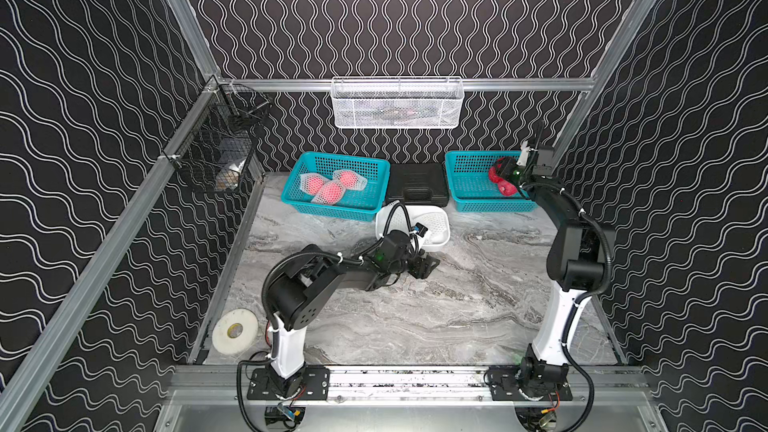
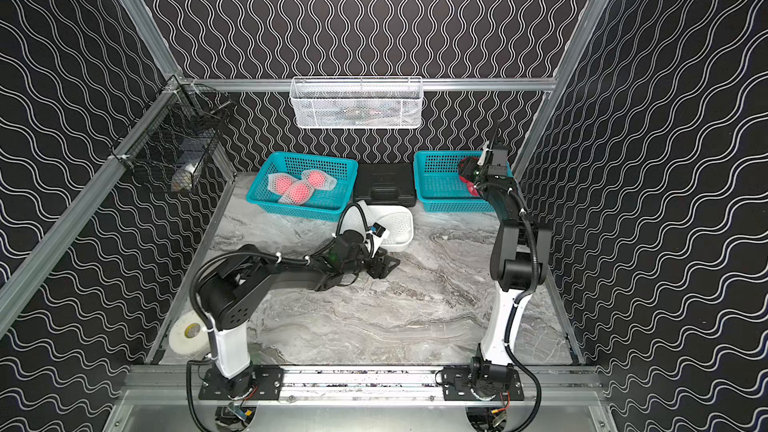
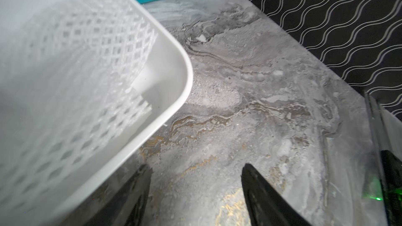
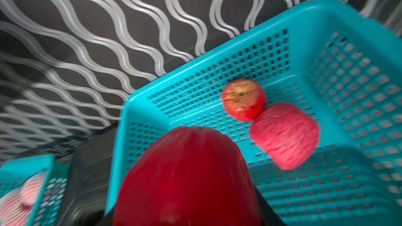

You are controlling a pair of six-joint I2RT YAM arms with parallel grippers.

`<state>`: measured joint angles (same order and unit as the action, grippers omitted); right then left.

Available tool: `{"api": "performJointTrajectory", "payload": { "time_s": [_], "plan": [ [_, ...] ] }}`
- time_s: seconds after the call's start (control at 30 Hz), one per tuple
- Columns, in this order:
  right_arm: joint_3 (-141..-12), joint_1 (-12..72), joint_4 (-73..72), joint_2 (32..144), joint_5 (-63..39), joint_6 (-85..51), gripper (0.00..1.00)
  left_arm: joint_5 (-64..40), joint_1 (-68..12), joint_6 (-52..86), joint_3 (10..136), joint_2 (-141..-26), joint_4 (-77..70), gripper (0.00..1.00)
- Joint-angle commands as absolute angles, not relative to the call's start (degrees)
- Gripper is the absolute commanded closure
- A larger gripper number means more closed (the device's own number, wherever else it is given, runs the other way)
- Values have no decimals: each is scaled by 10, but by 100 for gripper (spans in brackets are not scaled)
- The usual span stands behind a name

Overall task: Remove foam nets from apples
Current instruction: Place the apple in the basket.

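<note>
Upper right in a top view, the right gripper (image 1: 505,172) clamps a bare apple (image 4: 187,181) over a teal basket (image 1: 469,201), apparently to join two stripped apples (image 4: 243,98). At centre, the left gripper (image 3: 196,166), jaws apart and empty, sits by the tub (image 3: 174,66) collecting foam nets (image 3: 97,51). Three wrapped apples (image 1: 332,187) wait.

I can read no words, numbers or brands anywhere here. The yellow sticker (image 1: 235,330) in the core of the tape roll (image 1: 246,338) is too small to make out.
</note>
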<state>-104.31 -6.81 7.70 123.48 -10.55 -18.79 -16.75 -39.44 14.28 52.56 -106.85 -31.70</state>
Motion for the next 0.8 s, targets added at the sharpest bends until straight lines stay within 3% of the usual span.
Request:
{"api": "performJointTrajectory", "payload": {
  "time_s": [0.0,0.27,0.5,0.63,0.77],
  "plan": [
    [-1090,-82,92,1270,-77,-166,63,-184,-401,155,502,-1007,-310,22],
    [-1230,-129,93,1393,-106,-182,62,-198,-419,151,425,-833,-256,1],
    [-1306,-136,69,1469,-109,-185,56,-152,-419,154,361,-770,-279,1],
    [-1325,-137,61,1493,-88,-187,46,-131,-420,147,332,-732,-299,1],
    [-1318,-137,37,1502,-76,-193,21,-97,-420,129,324,-703,-271,1]
  ]
}}
